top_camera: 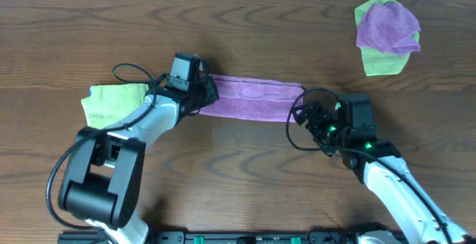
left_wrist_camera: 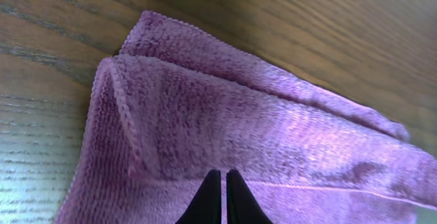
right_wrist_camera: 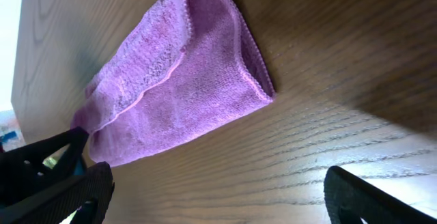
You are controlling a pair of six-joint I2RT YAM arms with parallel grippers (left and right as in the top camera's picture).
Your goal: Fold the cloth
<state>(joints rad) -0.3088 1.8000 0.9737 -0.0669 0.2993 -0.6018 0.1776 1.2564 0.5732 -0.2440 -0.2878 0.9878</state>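
Observation:
The purple-pink cloth [top_camera: 256,99] lies folded into a long strip across the middle of the table. My left gripper [top_camera: 207,95] is at the strip's left end. In the left wrist view its black fingers [left_wrist_camera: 212,197] stand pressed together with their tips above the cloth [left_wrist_camera: 225,115], shut on nothing. My right gripper [top_camera: 298,114] sits just off the strip's right end, open wide. In the right wrist view only bare wood lies between its fingers [right_wrist_camera: 365,197], and the cloth's end [right_wrist_camera: 184,80] is ahead and to the left.
A lime-green cloth [top_camera: 111,103] lies at the left, partly under my left arm. At the back right a second purple cloth [top_camera: 387,24] is bunched on top of another green one [top_camera: 383,62]. The table's far edge runs along the top.

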